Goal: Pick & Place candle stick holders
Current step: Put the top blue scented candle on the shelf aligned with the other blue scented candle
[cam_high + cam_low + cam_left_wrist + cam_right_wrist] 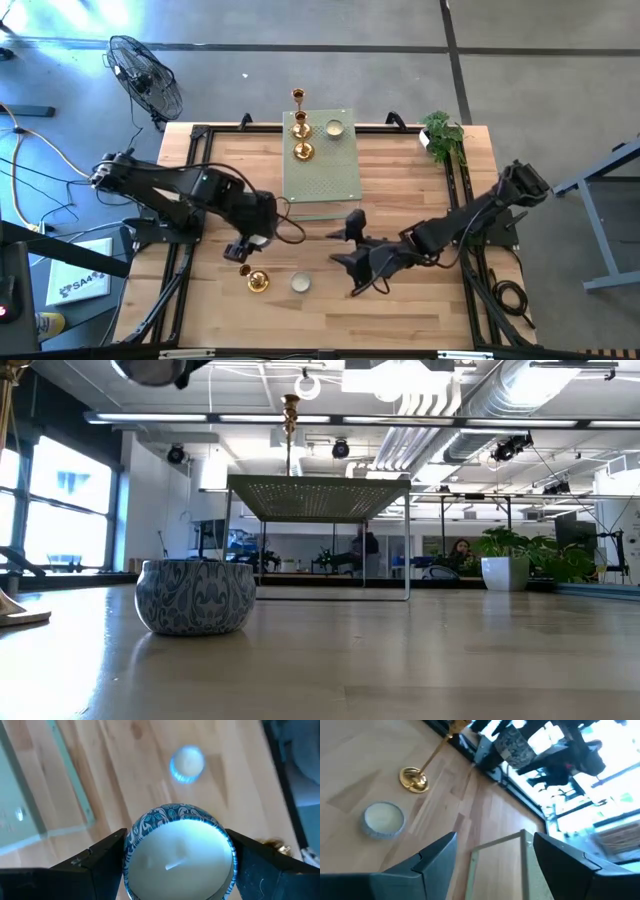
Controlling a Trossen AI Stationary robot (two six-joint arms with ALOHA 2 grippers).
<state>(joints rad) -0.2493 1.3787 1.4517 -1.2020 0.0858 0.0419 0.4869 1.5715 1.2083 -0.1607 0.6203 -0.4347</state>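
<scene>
My left gripper [245, 248] is shut on a low round cup with a blue-patterned wall and cream wax [177, 857], held above the table's near left part. It also shows in the right wrist view [515, 745]. A gold holder [258, 281] and a second cup [300, 283] stand on the table just nearer, on their bases. More gold holders [302, 150] and a third cup [334, 128] stand on the pale green slab [325, 180]. My right gripper [348, 255] is open and empty to the right of the second cup. My left gripper pinches the cup's round side wall [132, 837] between its two fingers [100, 857], one on each opposite side. The fingers come from above, pointing down. The cup is upright, wax top up, lifted clear of the table.
The raised green perforated slab stands on thin legs [408, 550] at the table's far middle. A potted plant [442, 135] stands at the far right corner. A fan [145, 75] stands off the table's far left. Bare wood lies along the near edge [400, 320].
</scene>
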